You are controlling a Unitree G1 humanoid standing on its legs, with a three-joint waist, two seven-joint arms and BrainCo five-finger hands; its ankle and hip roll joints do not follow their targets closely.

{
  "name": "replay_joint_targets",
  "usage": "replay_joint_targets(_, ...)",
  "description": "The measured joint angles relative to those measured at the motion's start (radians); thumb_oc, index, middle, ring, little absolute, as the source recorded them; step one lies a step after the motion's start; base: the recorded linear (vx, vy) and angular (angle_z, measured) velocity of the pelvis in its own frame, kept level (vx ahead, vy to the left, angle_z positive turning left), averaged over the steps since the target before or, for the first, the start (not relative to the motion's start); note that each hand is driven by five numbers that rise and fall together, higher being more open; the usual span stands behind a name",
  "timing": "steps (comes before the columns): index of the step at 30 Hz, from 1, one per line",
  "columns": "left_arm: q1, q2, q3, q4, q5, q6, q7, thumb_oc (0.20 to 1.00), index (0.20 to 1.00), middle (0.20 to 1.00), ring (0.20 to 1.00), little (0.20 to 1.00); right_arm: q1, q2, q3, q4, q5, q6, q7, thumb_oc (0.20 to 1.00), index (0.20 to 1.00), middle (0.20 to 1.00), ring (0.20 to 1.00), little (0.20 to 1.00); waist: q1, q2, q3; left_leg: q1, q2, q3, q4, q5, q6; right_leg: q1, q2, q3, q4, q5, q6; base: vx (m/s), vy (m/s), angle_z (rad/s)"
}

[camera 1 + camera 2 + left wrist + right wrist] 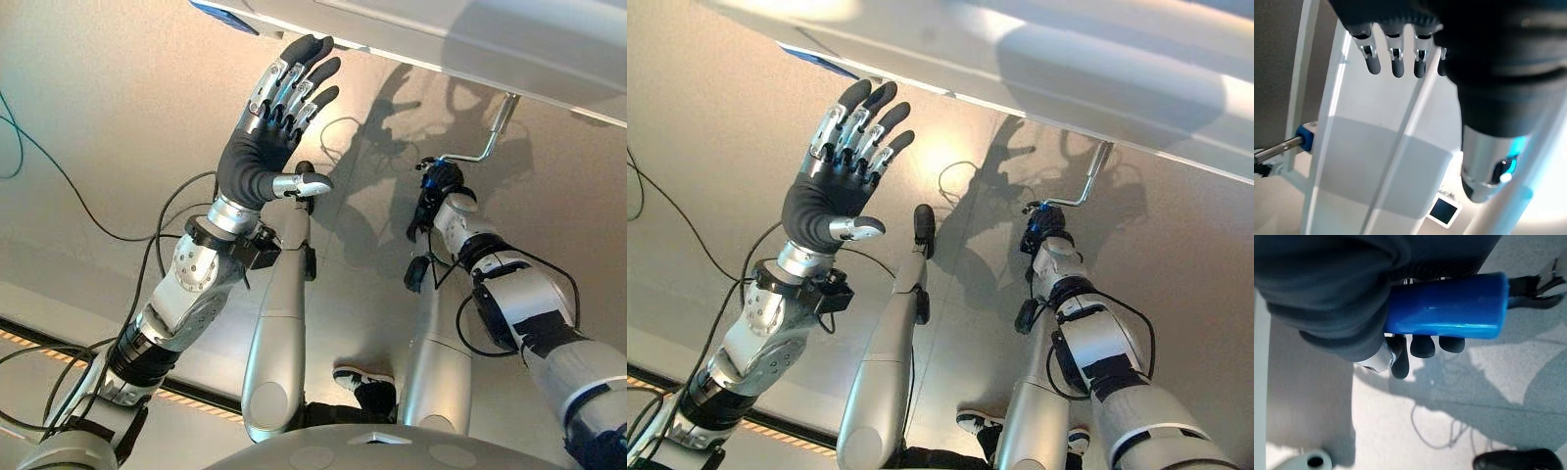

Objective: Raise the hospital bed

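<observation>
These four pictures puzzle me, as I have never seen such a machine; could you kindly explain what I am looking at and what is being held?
This is a two-legged humanoid robot with two silver arms, standing by a hospital bed. The two wide pictures come from cameras in its head, looking down past the pale edge of the bed to the floor. The other two come from cameras on its wrists, very close to each hand.

The left hand is raised with straight fingers, near the bed edge, holding nothing.

The right hand is curled round the blue grip of a bent metal crank that runs up under the bed; the right wrist view shows the fingers wrapped round that grip.

A person's shoe shows on the floor between the robot's legs.
</observation>
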Motion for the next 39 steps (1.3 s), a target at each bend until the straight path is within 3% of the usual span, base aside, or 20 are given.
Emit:
replay_joint_targets(3, 0.001, 0.013, 0.004, 0.0, 0.0, 0.0, -0.005, 1.0, 1.0, 1.0, 1.0, 1.0, 0.059, -0.133, -0.014, -0.012, -0.015, -0.019, 0.021, 0.2, 0.2, 0.2, 0.2, 0.2, -0.028, -0.002, 0.0, 0.002, 0.005, 0.01, 0.001, -0.003, 0.003, 0.001, 0.002, 0.004, -0.005, 0.002, 0.001, 0.0, -0.062, -0.04)
replay_joint_targets(15, -0.001, 0.042, 0.005, -0.003, -0.001, 0.0, -0.037, 1.0, 1.0, 1.0, 1.0, 1.0, 0.067, -0.115, -0.015, -0.027, -0.032, -0.038, 0.057, 0.2, 0.2, 0.2, 0.2, 0.2, -0.052, -0.018, -0.002, 0.039, 0.006, 0.051, 0.002, -0.016, 0.007, 0.009, 0.012, 0.058, -0.011, 0.011, 0.007, 0.0, -0.043, -0.07)
replay_joint_targets(18, 0.01, 0.041, 0.028, -0.003, -0.001, 0.0, -0.041, 1.0, 1.0, 1.0, 1.0, 1.0, 0.114, -0.114, -0.015, -0.109, -0.024, -0.046, 0.057, 0.2, 0.2, 0.2, 0.2, 0.2, -0.063, -0.032, -0.001, 0.039, 0.008, 0.053, 0.0, -0.017, 0.007, 0.012, 0.015, 0.06, -0.022, 0.015, 0.008, 0.01, -0.025, -0.02)
replay_joint_targets(23, 0.108, 0.035, 0.128, -0.039, 0.001, 0.0, -0.039, 1.0, 1.0, 1.0, 1.0, 1.0, 0.432, -0.116, -0.016, -0.661, 0.015, -0.117, 0.046, 0.2, 0.2, 0.2, 0.2, 0.2, -0.132, -0.087, 0.0, 0.041, 0.016, 0.074, 0.002, -0.031, 0.007, 0.013, 0.027, 0.078, -0.046, 0.023, 0.011, 0.0, -0.02, -0.11)
replay_joint_targets(24, 0.121, 0.026, 0.159, -0.04, 0.001, 0.002, -0.034, 1.0, 1.0, 1.0, 1.0, 1.0, 0.557, -0.116, -0.019, -0.869, 0.013, -0.142, 0.054, 0.2, 0.2, 0.2, 0.2, 0.2, -0.143, -0.095, 0.0, 0.042, 0.018, 0.076, 0.002, -0.034, 0.005, 0.015, 0.031, 0.078, -0.053, 0.025, 0.009, 0.0, -0.025, -0.09)
replay_joint_targets(27, 0.179, 0.022, 0.2, -0.087, 0.004, 0.003, -0.032, 1.0, 1.0, 1.0, 1.0, 1.0, 0.722, -0.113, -0.012, -1.197, 0.023, -0.121, 0.069, 0.2, 0.2, 0.2, 0.2, 0.2, -0.154, -0.101, 0.002, 0.04, 0.027, 0.074, 0.002, -0.039, 0.001, 0.02, 0.041, 0.075, -0.063, 0.025, 0.008, 0.0, -0.023, -0.04)
replay_joint_targets(32, 0.246, 0.054, 0.261, -0.153, 0.004, 0.004, -0.033, 1.0, 1.0, 1.0, 1.0, 1.0, 0.766, -0.144, -0.012, -1.252, 0.104, -0.11, 0.107, 0.2, 0.2, 0.2, 0.2, 0.2, -0.154, -0.101, 0.002, 0.029, 0.022, 0.072, 0.002, -0.046, 0.004, 0.022, 0.031, 0.066, -0.074, 0.023, 0.012, -0.01, 0.017, 0.03)
replay_joint_targets(39, 0.25, 0.096, 0.265, -0.157, 0.024, 0.004, -0.033, 1.0, 1.0, 1.0, 1.0, 1.0, 0.799, -0.24, 0.045, -1.333, 0.286, -0.078, 0.127, 0.2, 0.2, 0.2, 0.2, 0.2, -0.154, -0.105, 0.004, 0.021, 0.021, 0.062, 0.005, -0.047, 0.005, 0.027, 0.025, 0.049, -0.078, 0.023, 0.013, 0.0, 0.032, 0.04)
